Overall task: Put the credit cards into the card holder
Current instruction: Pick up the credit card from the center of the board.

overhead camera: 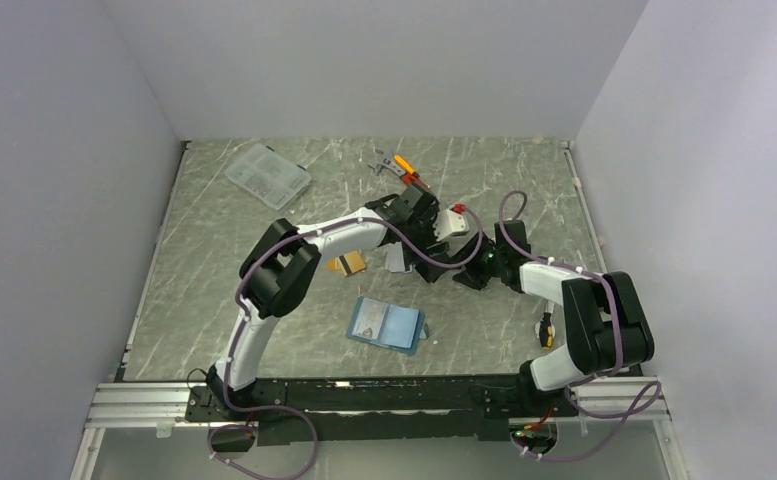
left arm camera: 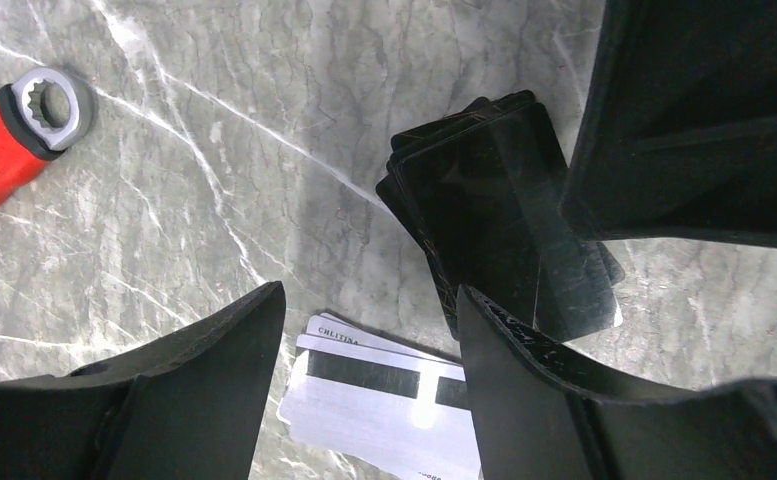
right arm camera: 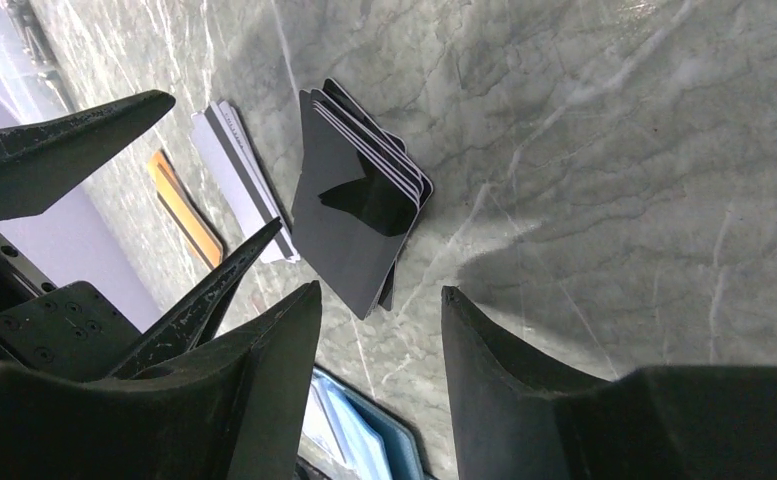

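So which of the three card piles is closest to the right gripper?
The glossy black stack, just ahead of the right gripper's open jaws; the striped silver-grey cards and the orange cards lie further off beside it.

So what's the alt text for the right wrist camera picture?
A fanned stack of black cards lies on a grey marble table, beyond the two open black fingers. Silver-grey striped cards and an orange card lie left of it.
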